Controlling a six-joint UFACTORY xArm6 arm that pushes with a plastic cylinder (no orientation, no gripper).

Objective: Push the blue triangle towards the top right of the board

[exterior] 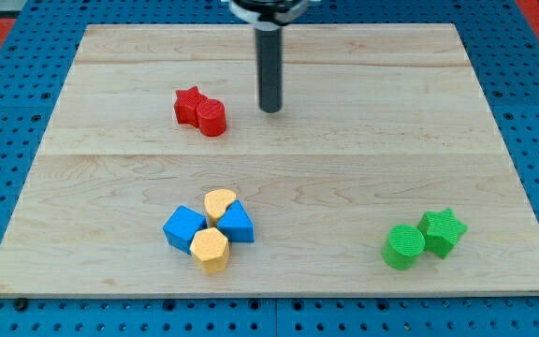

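Note:
The blue triangle (238,224) lies low on the board, left of centre, in a tight cluster. It touches a yellow block (219,204) above it and a yellow hexagon (210,250) below it on the left. A blue cube (184,227) sits at the cluster's left. My tip (269,109) stands in the upper middle of the board, well above the cluster and slightly to its right. It touches no block.
A red star (189,106) and a red cylinder (211,118) touch each other just left of my tip. A green cylinder (403,246) and a green star (442,231) sit together at the bottom right. The wooden board (344,159) lies on a blue pegboard.

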